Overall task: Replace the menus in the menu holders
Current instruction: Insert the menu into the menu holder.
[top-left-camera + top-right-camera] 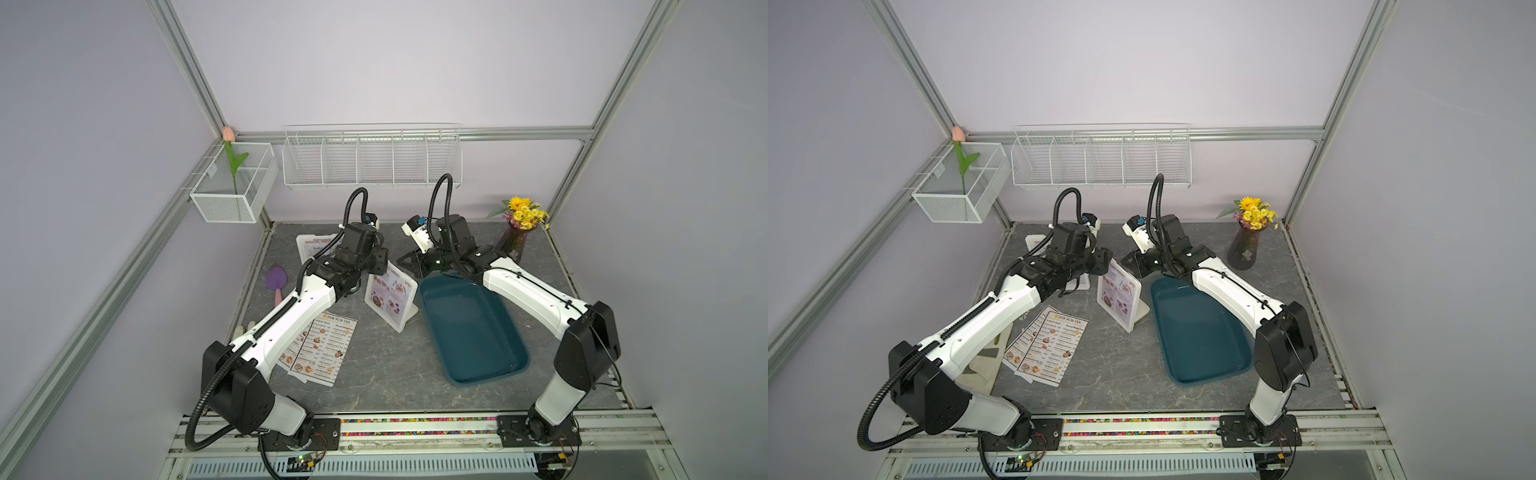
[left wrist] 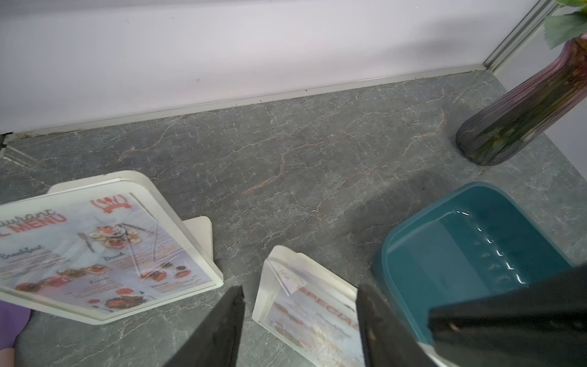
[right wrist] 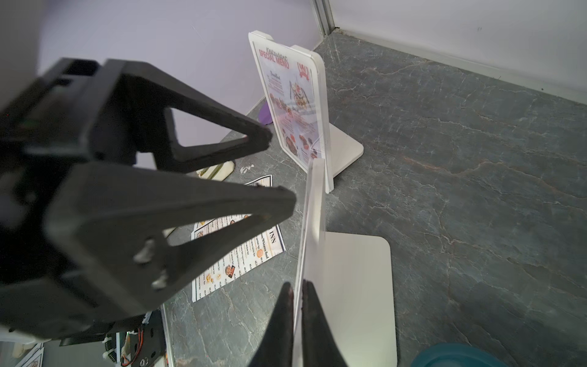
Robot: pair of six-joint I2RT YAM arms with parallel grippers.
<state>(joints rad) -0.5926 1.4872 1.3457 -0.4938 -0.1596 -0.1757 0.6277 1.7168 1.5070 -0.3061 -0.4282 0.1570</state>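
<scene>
While the right gripper (image 3: 297,285) pinches the white rectangular plastic menu holder (image 3: 317,203), the left gripper (image 2: 300,287) gapes just beside it.

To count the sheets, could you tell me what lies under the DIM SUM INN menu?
A second sheet with food photos shows along one long edge of the DIM SUM INN menu. Most of it, its heading included, is covered.

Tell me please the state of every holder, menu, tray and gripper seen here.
centre menu holder: standing, SPECIAL MENU sheet inside, top edge clamped.
back menu holder: standing, SPECIAL MENU sheet inside.
DIM SUM INN menus: two, flat on the table, overlapping.
teal tray: empty.
left gripper: open, holding nothing.
right gripper: shut on centre menu holder.
</scene>
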